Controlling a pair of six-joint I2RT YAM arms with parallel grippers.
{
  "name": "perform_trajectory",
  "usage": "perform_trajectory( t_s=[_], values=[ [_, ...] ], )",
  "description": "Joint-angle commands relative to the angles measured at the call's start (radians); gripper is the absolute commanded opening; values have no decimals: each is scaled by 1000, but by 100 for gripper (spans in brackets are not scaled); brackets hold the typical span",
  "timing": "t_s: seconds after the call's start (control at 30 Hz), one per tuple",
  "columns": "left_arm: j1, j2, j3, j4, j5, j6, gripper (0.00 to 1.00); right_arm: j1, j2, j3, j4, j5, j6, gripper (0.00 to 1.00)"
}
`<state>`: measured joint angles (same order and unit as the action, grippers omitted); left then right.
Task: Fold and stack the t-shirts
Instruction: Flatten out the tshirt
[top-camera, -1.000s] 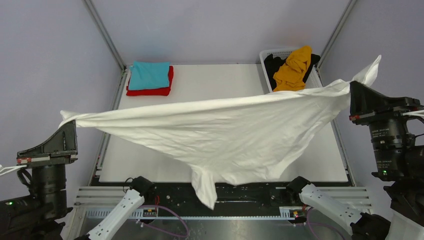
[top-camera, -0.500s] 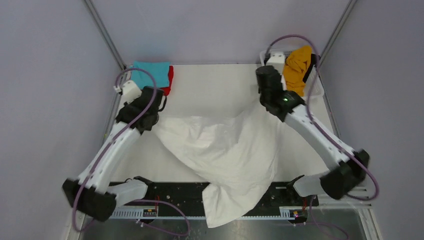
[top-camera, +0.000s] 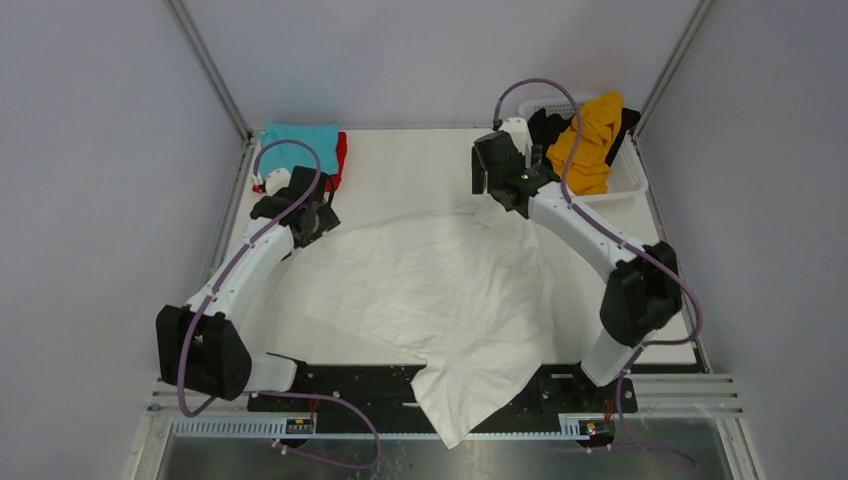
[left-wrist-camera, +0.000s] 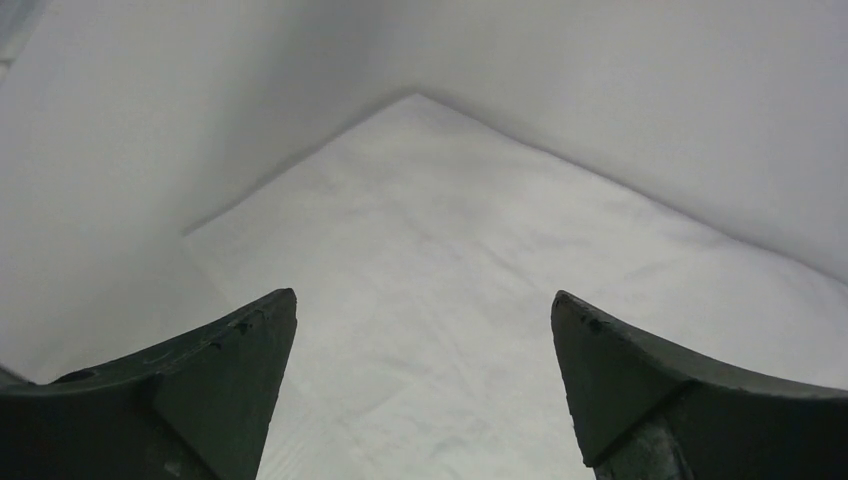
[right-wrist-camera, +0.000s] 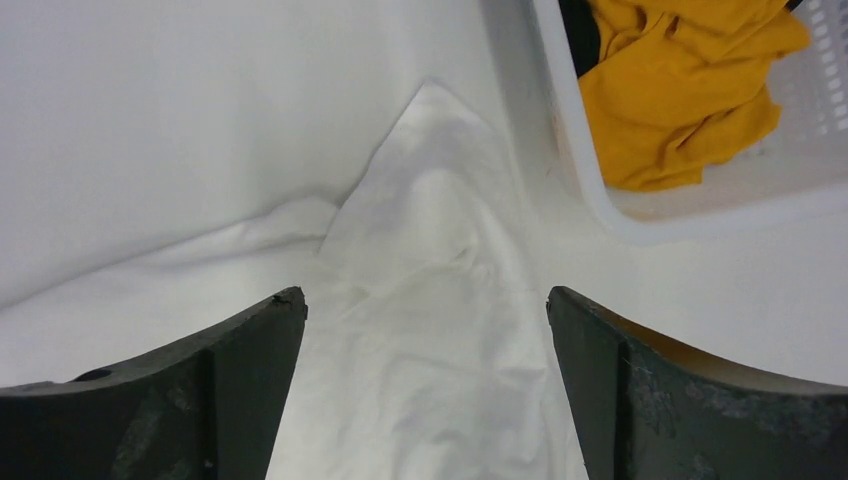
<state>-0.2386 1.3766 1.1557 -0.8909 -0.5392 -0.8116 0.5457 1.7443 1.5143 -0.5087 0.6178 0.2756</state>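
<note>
The large white t-shirt (top-camera: 440, 295) lies spread on the table, one end hanging over the near edge. My left gripper (top-camera: 318, 222) hovers open above its far left corner (left-wrist-camera: 420, 230); nothing is between the fingers. Over the shirt's far right corner (right-wrist-camera: 440, 200), my right gripper (top-camera: 490, 185) stands open and holds nothing. A folded teal t-shirt (top-camera: 300, 147) rests on a folded red one (top-camera: 341, 160) at the back left. An orange-yellow t-shirt (top-camera: 590, 140) (right-wrist-camera: 680, 90) and a black one (top-camera: 545, 128) lie crumpled in the basket.
A white lattice basket (top-camera: 628, 180) (right-wrist-camera: 640, 215) stands at the back right, close beside my right gripper. Metal frame posts (top-camera: 210, 70) rise at both back corners. Purple cables loop over each arm.
Both grippers have opened and let go of the white t-shirt. It was stretched in the air between them, came down, and now lies spread on the table.
</note>
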Motion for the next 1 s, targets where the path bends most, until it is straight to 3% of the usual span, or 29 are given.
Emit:
perform_trajectory(
  t_s=[0.0, 0.1, 0.23, 0.43, 0.67, 0.97],
  values=[
    [-1, -96, -155, 157, 322, 72, 99, -4, -252, -187, -83, -266, 149, 100],
    [-9, -130, -286, 246, 474, 88, 99, 19, -389, -410, -76, -450, 229, 99],
    [-19, -131, -380, 324, 518, 88, 99, 69, -502, -639, -76, -517, 322, 100],
    [-19, -1, -383, 411, 568, 96, 99, 86, -451, -816, -4, -522, 380, 100],
    [-23, 113, -366, 458, 629, 81, 99, 45, -143, -676, 90, -518, 355, 99],
    [-29, 212, -314, 476, 653, 51, 99, -44, 200, -179, -80, -514, 265, 99]
  ],
)
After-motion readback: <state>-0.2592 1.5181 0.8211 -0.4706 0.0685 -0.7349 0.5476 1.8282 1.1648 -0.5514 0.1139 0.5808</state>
